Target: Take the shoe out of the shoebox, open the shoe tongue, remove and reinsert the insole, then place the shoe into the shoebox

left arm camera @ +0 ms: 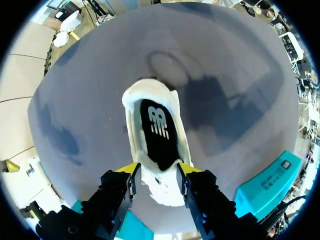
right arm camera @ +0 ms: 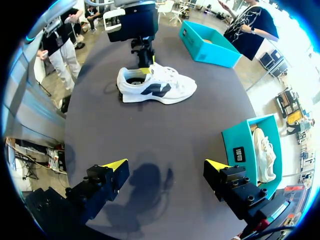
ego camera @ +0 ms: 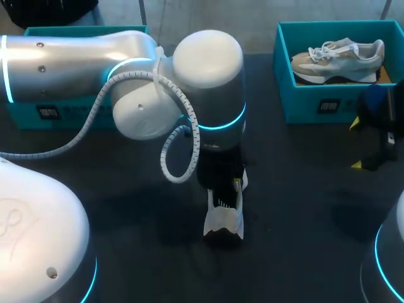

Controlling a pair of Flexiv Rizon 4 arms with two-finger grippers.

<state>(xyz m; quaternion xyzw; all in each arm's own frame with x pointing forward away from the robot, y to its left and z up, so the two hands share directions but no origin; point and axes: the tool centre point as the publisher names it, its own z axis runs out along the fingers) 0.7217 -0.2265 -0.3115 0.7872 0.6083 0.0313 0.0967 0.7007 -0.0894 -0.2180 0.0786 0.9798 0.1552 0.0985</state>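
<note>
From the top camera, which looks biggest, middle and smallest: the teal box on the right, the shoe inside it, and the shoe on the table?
1. teal box
2. shoe in the box
3. shoe on the table: it looks smallest, but it is partly hidden and seen end-on, so this is unsure.

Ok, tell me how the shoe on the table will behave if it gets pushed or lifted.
The shoe probably stays put rather than rolls: it stands upright on a wide flat sole. Its upper looks soft, so a pull at its opening likely bends it before the shoe lifts. It seems light for its size: a low trainer.
</note>
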